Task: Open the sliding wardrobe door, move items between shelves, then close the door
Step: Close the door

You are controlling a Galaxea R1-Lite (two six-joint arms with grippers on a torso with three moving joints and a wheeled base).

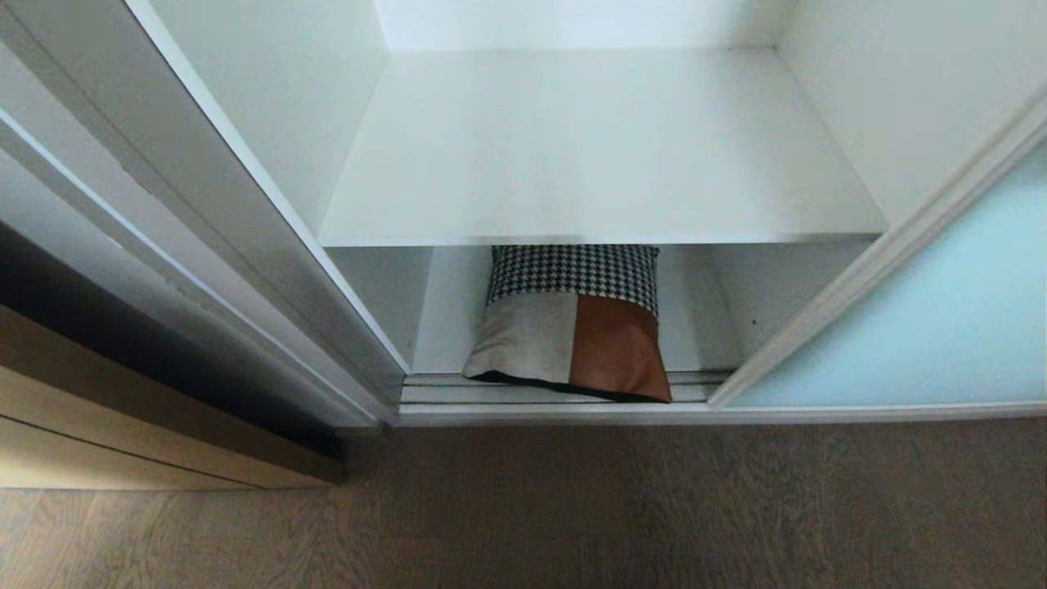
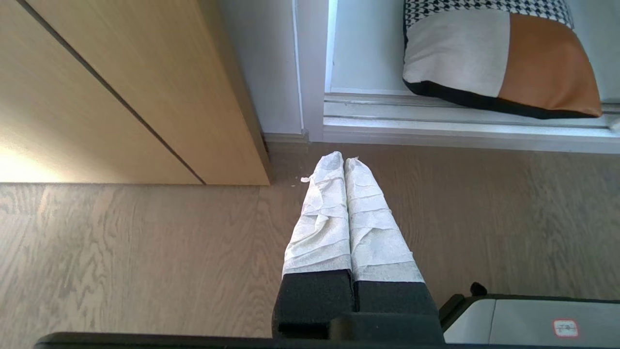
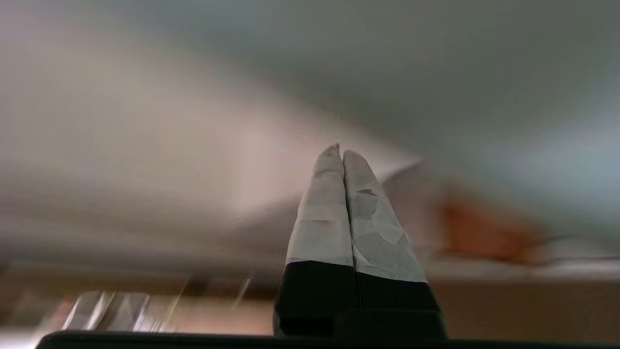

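**Both claws clenched and empty before the open wardrobe**

The left gripper (image 2: 345,162), fingers pressed together on nothing, hangs over the wood floor (image 1: 572,507); the right gripper (image 3: 339,151) is likewise clenched, its surroundings blurred. One cushion (image 1: 572,323) lies in the lowest compartment, its front edge over the door track (image 1: 433,391). One shelf (image 1: 589,147) above it is bare. One sliding door (image 1: 924,327) stands pushed right, leaving the opening free.

Each end effector — left (image 2: 344,160), right (image 3: 338,151) — has white-taped tapering fingers on black bases.
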